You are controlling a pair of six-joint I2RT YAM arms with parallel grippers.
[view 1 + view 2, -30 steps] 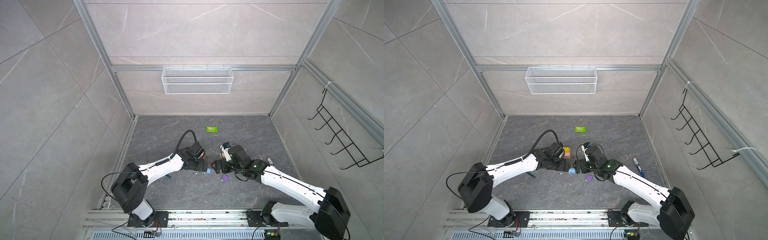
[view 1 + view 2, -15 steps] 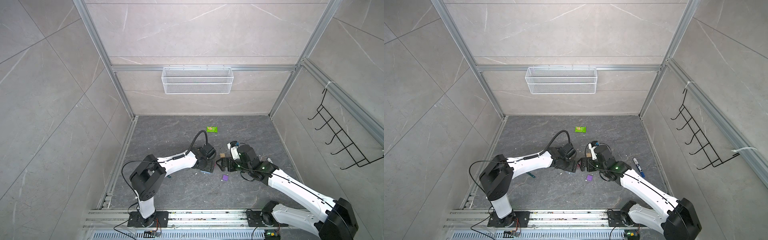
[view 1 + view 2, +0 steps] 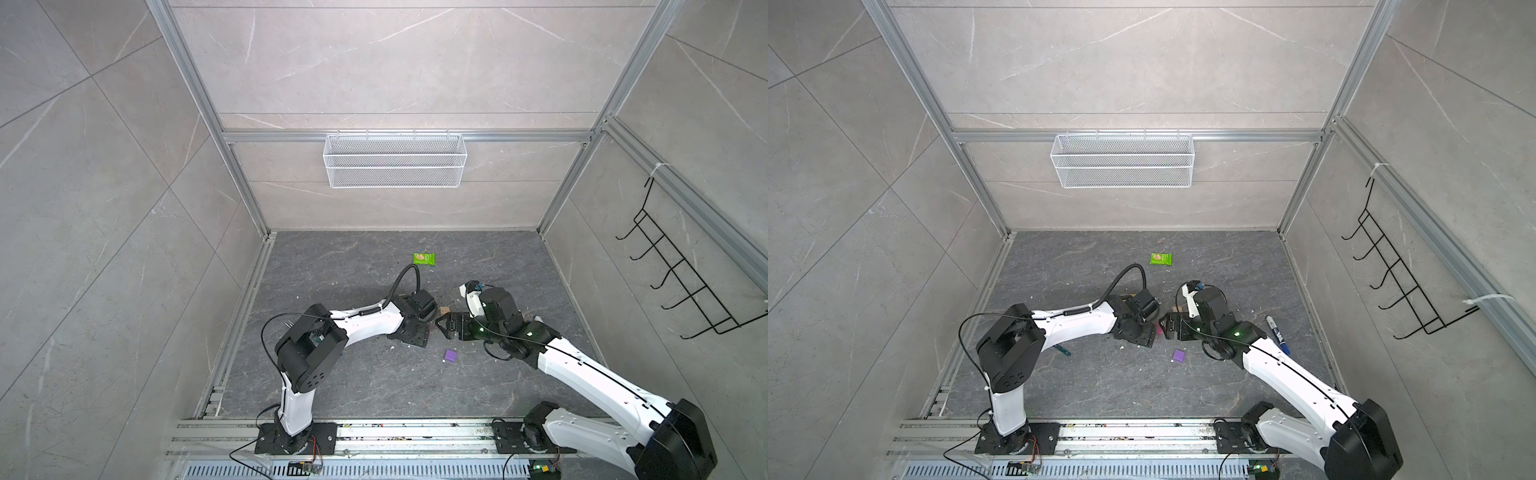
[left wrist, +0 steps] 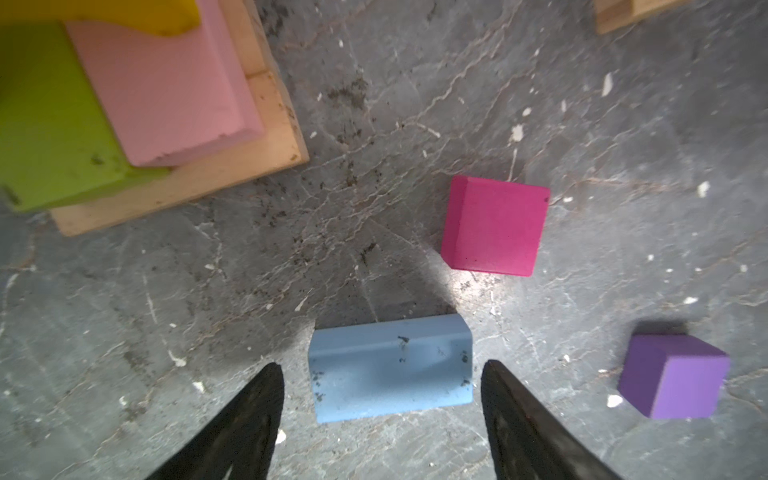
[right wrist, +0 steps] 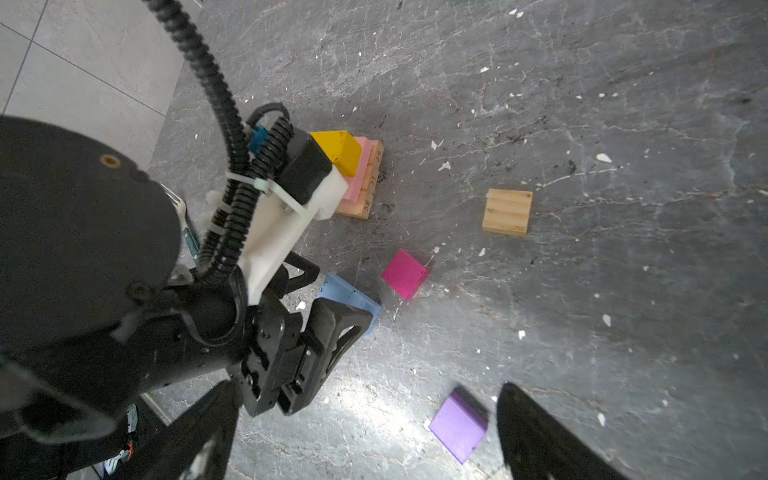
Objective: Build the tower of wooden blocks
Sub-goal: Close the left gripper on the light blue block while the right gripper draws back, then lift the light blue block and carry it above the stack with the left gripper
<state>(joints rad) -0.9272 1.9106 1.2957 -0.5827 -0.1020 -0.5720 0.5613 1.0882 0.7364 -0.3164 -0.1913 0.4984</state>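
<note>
Wood blocks (image 4: 494, 226): I count four loose, left gripper (image 4: 381, 365) spread astride the light blue one (image 4: 390, 386), right gripper (image 5: 368, 385) spread.

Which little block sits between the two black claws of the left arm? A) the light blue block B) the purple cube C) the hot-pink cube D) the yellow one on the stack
A: in the left wrist view the light blue block lies between the fingers of the open left gripper, a small gap on each side; the magenta cube and the purple cube lie apart from it.
</note>
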